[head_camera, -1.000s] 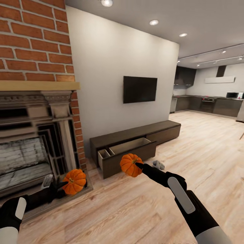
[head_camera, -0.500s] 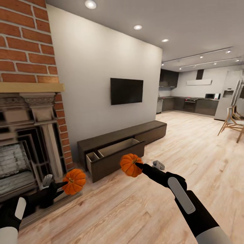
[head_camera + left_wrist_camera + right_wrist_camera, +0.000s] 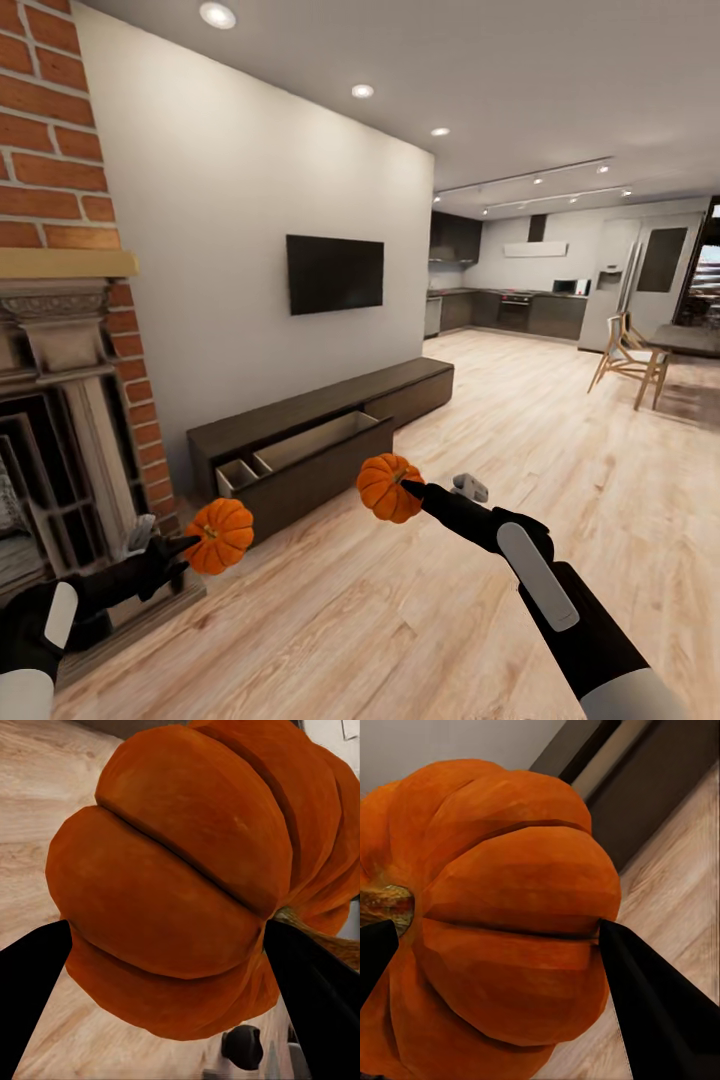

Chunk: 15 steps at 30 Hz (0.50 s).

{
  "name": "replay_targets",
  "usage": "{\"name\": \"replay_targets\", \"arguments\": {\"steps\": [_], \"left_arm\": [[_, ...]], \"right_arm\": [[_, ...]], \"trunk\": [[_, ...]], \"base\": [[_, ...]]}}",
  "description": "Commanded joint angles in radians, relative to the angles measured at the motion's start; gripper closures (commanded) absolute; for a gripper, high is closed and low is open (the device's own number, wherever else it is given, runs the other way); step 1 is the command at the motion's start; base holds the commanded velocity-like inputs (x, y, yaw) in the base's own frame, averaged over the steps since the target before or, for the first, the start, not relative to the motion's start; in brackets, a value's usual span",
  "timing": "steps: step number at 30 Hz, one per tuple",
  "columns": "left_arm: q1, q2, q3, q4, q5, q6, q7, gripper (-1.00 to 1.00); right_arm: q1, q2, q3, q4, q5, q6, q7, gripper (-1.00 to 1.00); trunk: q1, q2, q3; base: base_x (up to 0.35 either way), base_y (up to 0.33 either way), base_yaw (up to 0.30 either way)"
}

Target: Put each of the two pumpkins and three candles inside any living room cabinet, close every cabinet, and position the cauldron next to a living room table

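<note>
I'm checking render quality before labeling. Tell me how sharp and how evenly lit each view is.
Head view: sharp and evenly lit, with wide-angle stretch at the fireplace edge. Left wrist view: the pumpkin is close and crisp, the floor behind it soft. Right wrist view: the other pumpkin shows flat, faceted shading, without glare.

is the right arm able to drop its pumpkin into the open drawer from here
Probably not yet. The right pincer holds its pumpkin over bare floor, short of the open drawer. Nothing blocks the way; the base likely needs to roll closer.

Fireplace (image 3: 50,420) cut off at edge
</note>
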Motion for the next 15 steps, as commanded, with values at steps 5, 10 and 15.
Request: {"name": "replay_targets", "arguments": {"steps": [5, 10, 15], "left_arm": [[0.0, 0.002, 0.001, 0.0, 0.013, 0.005, 0.001, 1.0], [0.0, 0.002, 0.001, 0.0, 0.013, 0.004, 0.001, 1.0], [0.0, 0.003, 0.001, 0.0, 0.013, 0.004, 0.002, 1.0]], "right_arm": [[0.0, -0.001, 0.0, 0.0, -0.006, -0.001, 0.003, 1.0], [0.0, -0.001, 0.0, 0.001, -0.006, -0.002, 0.002, 1.0], [0.0, -0.001, 0.0, 0.001, -0.006, -0.003, 0.002, 1.0]], "trunk": [[0.0, 0.0, 0.005], [0.0, 0.0, 0.01], [0.0, 0.0, 0.015]], "base": [[0.0, 0.0, -0.246], [0.001, 0.0, -0.246], [0.09, 0.0, -0.246]]}}
